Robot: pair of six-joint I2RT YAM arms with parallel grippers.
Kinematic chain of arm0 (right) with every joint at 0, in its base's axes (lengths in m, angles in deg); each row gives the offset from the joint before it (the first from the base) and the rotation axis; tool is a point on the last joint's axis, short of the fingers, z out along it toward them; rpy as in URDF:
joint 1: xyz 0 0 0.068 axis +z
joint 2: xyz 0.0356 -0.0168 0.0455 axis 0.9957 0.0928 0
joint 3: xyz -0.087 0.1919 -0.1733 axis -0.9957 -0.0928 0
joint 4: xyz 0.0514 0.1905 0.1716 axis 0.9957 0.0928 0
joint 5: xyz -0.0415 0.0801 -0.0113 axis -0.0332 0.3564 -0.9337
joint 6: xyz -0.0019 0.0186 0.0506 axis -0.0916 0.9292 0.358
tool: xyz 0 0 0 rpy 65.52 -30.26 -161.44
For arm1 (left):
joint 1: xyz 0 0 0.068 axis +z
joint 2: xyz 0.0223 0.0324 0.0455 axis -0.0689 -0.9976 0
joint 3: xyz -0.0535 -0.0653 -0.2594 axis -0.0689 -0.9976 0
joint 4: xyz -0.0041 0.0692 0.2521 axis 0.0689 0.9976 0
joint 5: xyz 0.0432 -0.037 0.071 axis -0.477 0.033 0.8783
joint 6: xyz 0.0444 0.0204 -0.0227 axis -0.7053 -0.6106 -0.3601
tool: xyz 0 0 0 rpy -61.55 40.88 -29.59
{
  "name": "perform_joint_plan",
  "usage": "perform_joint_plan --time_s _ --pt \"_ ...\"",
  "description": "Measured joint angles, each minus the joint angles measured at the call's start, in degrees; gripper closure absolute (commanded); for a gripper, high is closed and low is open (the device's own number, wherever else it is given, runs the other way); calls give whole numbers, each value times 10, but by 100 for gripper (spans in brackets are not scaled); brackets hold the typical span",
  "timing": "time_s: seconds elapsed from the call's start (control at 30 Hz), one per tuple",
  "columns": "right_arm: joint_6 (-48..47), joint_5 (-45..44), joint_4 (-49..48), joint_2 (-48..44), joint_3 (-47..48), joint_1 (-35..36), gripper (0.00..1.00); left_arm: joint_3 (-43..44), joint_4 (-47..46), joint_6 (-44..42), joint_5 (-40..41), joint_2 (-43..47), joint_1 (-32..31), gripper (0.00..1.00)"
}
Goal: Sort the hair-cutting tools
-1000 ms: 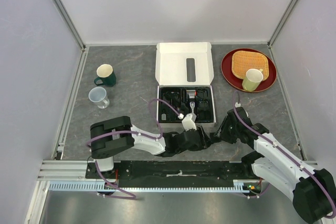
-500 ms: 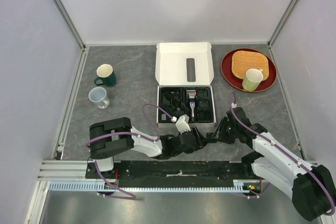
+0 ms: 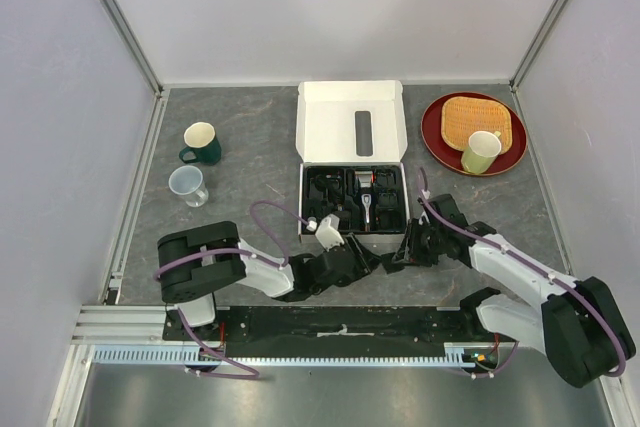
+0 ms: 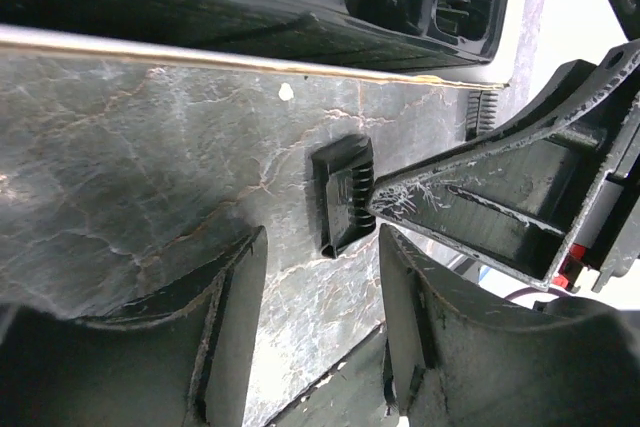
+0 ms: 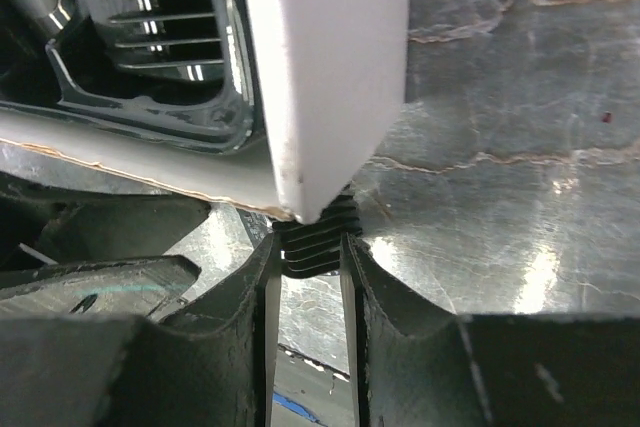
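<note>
Grey counter (image 3: 240, 147): most tools (image 3: 355, 197) already sit in the box (image 3: 330, 122). One comb guard (image 5: 315, 242) lies just outside, grasped by my right hand (image 5: 307, 257); my left hand (image 4: 322, 247) hovers released.

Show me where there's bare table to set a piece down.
Widest bare tabletop lies between the green mug and clear cup and the white box. A smaller patch sits in front of the red plate. Crowded: the box's near edge, where left gripper and right gripper meet over a small comb guard.
</note>
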Motion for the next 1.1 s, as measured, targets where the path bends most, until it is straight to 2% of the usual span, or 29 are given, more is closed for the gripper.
perform_joint_plan --time_s 0.17,0.57,0.83,0.87,0.9,1.03,1.1 --pt "-17 25 -13 16 3 0 68 -6 -12 2 -12 -5 6 53" --pt "1 31 -24 12 0 22 68 11 -39 2 -43 -35 6 59" --pt "25 26 -25 -10 -12 33 68 18 -22 1 -45 -42 6 86" --pt "26 25 -25 -11 -13 33 68 18 -19 0 -45 -42 6 93" --pt "28 24 -24 -13 -13 33 67 18 -20 -1 -45 -42 6 98" --pt "33 12 -13 -21 -11 34 55 21 -23 -1 -45 -42 6 98" --pt "37 -2 4 -28 -6 36 43 24 -25 -2 -46 -40 6 98"
